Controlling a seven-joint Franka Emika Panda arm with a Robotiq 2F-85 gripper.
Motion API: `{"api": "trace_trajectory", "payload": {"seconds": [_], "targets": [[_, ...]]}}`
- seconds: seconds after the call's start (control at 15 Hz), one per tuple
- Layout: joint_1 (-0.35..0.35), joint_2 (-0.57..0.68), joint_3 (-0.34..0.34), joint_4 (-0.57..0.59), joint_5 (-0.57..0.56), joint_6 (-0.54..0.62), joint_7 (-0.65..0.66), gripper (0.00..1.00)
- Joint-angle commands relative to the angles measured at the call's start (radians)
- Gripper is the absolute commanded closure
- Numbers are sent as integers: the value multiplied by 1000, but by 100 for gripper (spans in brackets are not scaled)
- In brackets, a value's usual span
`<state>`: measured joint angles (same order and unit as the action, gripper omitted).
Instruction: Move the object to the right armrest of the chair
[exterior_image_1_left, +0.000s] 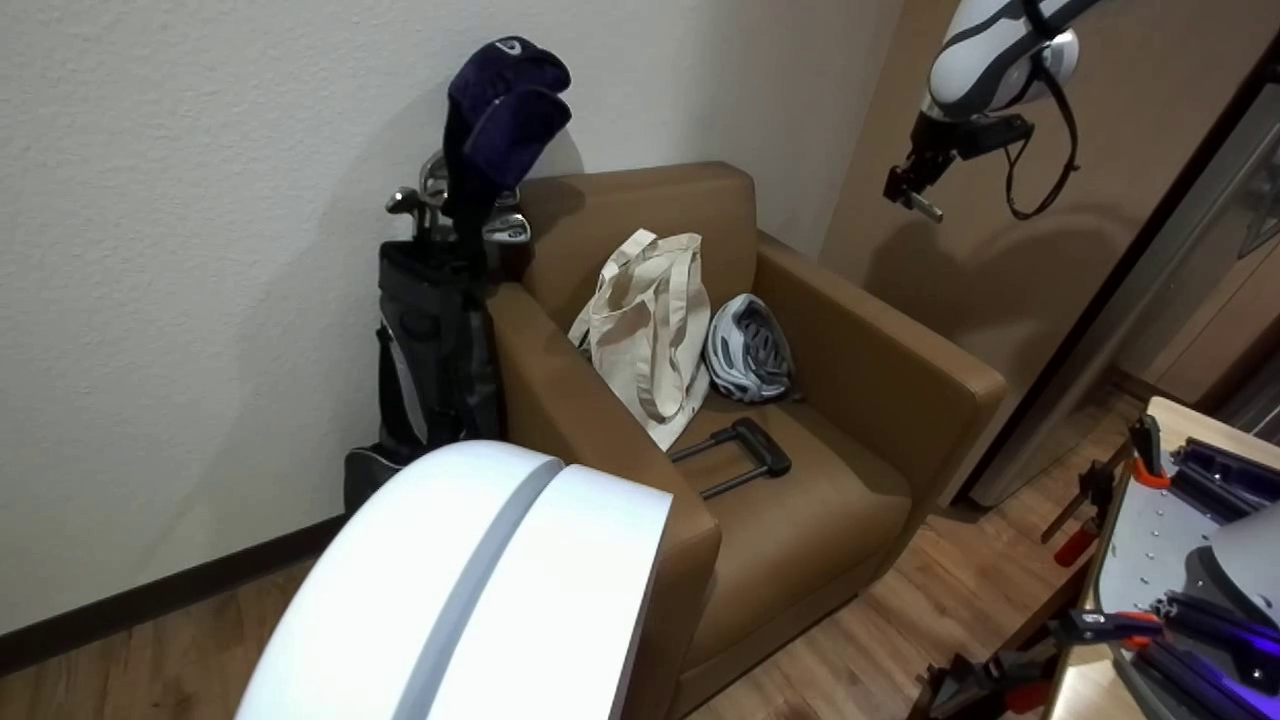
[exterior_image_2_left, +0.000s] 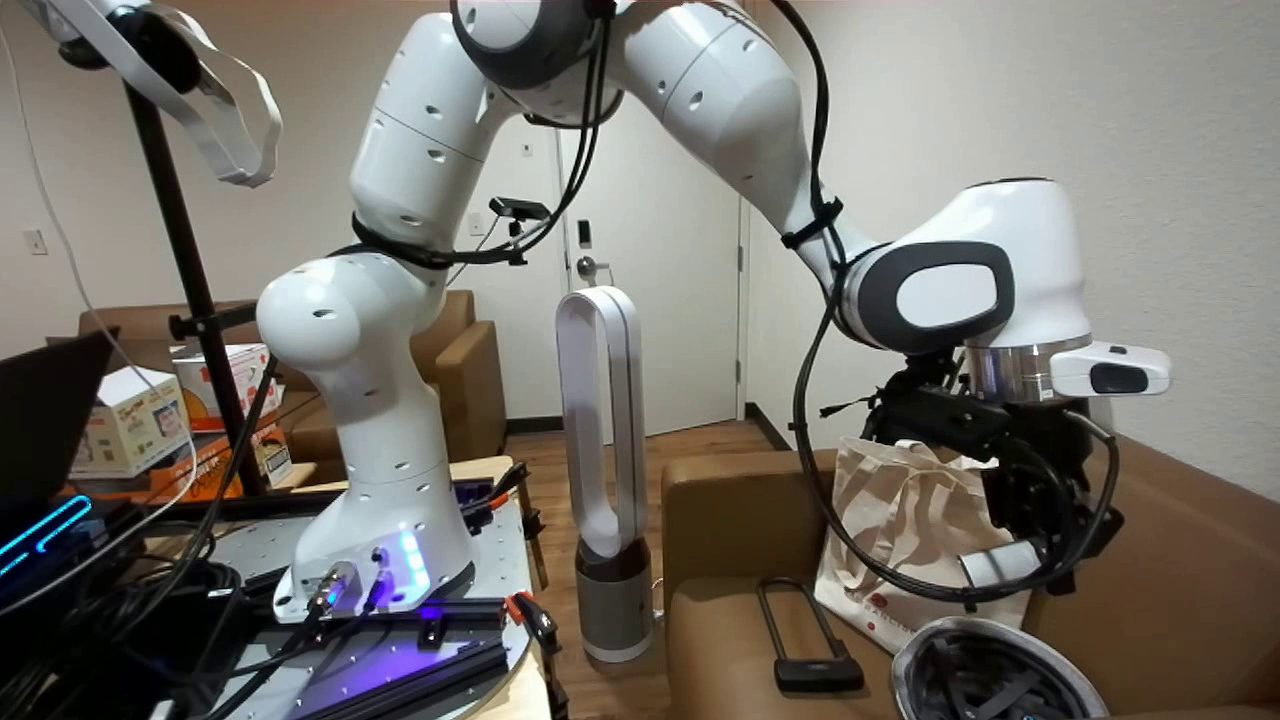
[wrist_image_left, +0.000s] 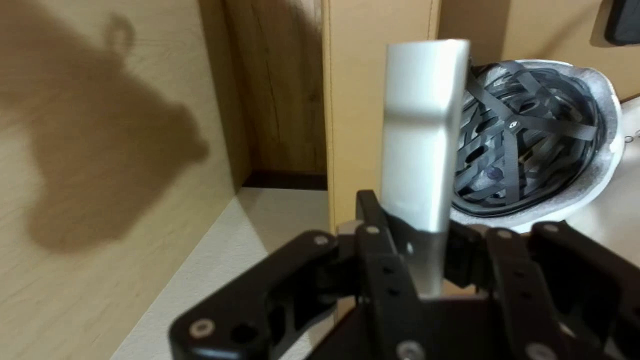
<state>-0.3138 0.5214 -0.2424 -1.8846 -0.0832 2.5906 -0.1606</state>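
In an exterior view we see the gripper (exterior_image_1_left: 906, 190) up high, holding a silver bar (exterior_image_1_left: 926, 208) apart from the brown chair (exterior_image_1_left: 830, 510). In an exterior view we see the bar in front of a cloth bag (exterior_image_2_left: 920, 525), higher than the helmet (exterior_image_2_left: 990, 668). In the wrist view we see black fingers (wrist_image_left: 372, 209) squeezing the bar near one end, with an armrest (wrist_image_left: 355, 125) behind it.

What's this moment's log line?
gripper: closed on silver bar | carry: in air, apart from armrest | seat: bag, helmet, lock | placement: pending
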Motion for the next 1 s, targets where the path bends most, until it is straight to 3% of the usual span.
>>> {"api": "trace_trajectory", "payload": {"seconds": [0.0, 0.07, 0.6, 0.93], "targets": [[-4, 0, 8, 2, -5, -3, 3, 87], [-3, 0, 10, 2, -5, -3, 3, 95], [-55, 133, 28, 72, 22, -40, -20, 95], [-96, 245, 55, 133, 37, 53, -28, 96]]}}
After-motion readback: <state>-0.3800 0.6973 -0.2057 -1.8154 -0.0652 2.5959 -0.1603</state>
